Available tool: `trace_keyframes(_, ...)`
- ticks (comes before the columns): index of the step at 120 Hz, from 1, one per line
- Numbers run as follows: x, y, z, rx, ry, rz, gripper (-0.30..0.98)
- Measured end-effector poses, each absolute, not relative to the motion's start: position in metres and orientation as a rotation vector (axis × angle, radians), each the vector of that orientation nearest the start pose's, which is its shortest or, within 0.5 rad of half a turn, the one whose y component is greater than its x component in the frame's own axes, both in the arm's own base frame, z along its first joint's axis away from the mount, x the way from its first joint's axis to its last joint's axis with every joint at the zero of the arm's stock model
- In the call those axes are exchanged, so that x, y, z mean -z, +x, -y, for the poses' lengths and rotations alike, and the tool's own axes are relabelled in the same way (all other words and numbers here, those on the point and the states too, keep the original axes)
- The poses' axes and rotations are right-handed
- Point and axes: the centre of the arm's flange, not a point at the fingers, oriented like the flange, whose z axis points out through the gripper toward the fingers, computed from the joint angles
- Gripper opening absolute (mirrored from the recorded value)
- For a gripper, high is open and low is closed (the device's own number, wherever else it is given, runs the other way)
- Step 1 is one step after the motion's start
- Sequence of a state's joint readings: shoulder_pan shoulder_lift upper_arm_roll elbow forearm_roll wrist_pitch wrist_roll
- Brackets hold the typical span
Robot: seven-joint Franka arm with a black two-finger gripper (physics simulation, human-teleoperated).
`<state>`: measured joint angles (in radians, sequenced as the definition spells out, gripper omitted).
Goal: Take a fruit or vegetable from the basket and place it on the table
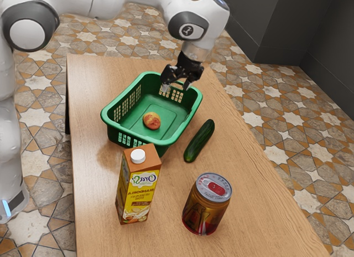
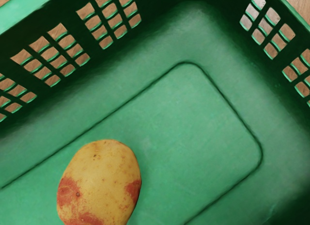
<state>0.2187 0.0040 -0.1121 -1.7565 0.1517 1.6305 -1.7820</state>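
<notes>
My gripper (image 1: 177, 86) is over the far part of the green basket (image 1: 180, 114) in the exterior view, its two fingers spread with nothing between them. A yellow and red potato-like item (image 1: 151, 121) lies on the basket floor, on the near side of the gripper and below it. In the wrist view the same potato-like item (image 2: 99, 184) rests on the green floor of the basket (image 2: 193, 113), untouched. The wooden table (image 1: 265, 212) carries the basket.
A green cucumber (image 1: 199, 140) lies on the table beside the basket. A yellow and brown carton (image 1: 138, 185) stands close to the basket's near side, and a jar with a metal lid (image 1: 207, 204) stands nearer the exterior view's lower edge.
</notes>
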Motion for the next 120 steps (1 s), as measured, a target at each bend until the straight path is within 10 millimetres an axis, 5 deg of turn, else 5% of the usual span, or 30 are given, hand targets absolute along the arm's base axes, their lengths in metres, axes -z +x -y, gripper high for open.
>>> trace_keyframes(24,-0.496,0.525,-0.091,0.036,2.128,-2.471,0.68)
trace_keyframes(46,-0.470,0.530,-0.056,0.061,2.235,-2.224,0.68)
trace_keyframes(64,-0.482,0.519,-0.078,0.007,2.182,-2.175,0.68)
trace_keyframes(120,-0.454,0.502,-0.115,0.052,2.167,-2.149,0.69)
